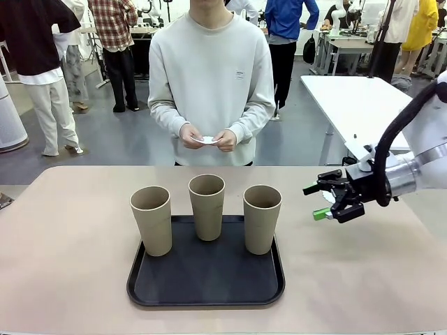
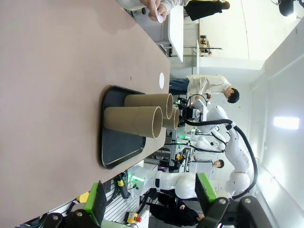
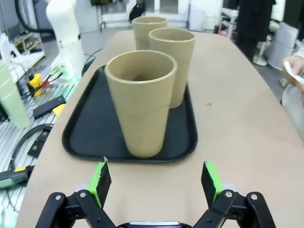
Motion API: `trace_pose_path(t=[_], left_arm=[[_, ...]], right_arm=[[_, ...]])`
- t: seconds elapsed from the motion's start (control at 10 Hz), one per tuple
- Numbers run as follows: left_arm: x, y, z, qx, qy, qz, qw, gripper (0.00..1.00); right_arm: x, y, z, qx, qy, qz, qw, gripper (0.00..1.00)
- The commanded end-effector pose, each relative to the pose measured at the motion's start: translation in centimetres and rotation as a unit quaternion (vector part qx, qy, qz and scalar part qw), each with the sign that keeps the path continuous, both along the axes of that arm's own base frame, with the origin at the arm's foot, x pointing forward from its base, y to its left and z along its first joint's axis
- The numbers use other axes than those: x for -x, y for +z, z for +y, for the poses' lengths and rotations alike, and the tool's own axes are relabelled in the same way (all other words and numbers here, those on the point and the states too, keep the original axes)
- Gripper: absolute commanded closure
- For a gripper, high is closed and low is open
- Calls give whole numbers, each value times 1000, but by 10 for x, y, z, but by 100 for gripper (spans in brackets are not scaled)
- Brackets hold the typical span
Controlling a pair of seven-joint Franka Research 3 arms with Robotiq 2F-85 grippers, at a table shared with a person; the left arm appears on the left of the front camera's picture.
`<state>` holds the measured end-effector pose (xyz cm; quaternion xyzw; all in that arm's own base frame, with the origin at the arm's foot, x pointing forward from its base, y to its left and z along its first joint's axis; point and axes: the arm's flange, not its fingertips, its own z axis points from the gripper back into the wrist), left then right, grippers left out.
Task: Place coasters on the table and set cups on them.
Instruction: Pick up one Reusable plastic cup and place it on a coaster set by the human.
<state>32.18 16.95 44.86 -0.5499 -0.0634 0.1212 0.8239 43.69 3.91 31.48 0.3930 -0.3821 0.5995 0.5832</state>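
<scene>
The three cups stand upright on a black tray (image 1: 209,283), each straight on its surface and none touching another. The left cup (image 1: 151,220) is by the tray's left edge, the middle cup (image 1: 207,207) close to its far edge, and the right cup (image 1: 262,218) by its right edge. The tray lies on the table (image 1: 70,230) about midway along the near edge.

One coaster lies on the table to the right of the tray; the rest are off the table — a small white piece pinched between the person's hands (image 1: 227,139), held above the floor beyond the far edge. How many are in the stack cannot be told.

The right gripper (image 1: 314,202) hovers above the table's right part, to the right of the tray and well apart from the right cup. Its jaws are spread with nothing between them. In the right wrist view its green pads (image 3: 100,180) stand on either side of the nearest cup, short of the tray's edge.

The left gripper (image 2: 152,197) looks along the table toward the tray — fingers wide apart and empty.
</scene>
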Motion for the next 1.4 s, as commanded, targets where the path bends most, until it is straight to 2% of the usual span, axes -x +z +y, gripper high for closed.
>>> trace_pose_path(t=[0.0,0.4,0.6,0.7,1.1,1.3], left_arm=[[0,2,1,9,1,-5,1000,0],[0,2,1,9,1,-5,1000,0],[0,2,1,9,1,-5,1000,0],[0,2,1,9,1,-5,1000,0],[0,2,1,9,1,-5,1000,0],[0,2,1,9,1,-5,1000,0]], right_arm=[[-20,-13,19,-15,-33,-10,999,0],[-27,-22,49,-19,-14,-4,1000,0],[-21,-16,46,-18,-22,16,999,0],[-22,-18,47,-16,-5,8,1000,0],[-22,-18,47,-16,-6,9,1000,0],[-16,-26,51,-8,-30,26,999,0]])
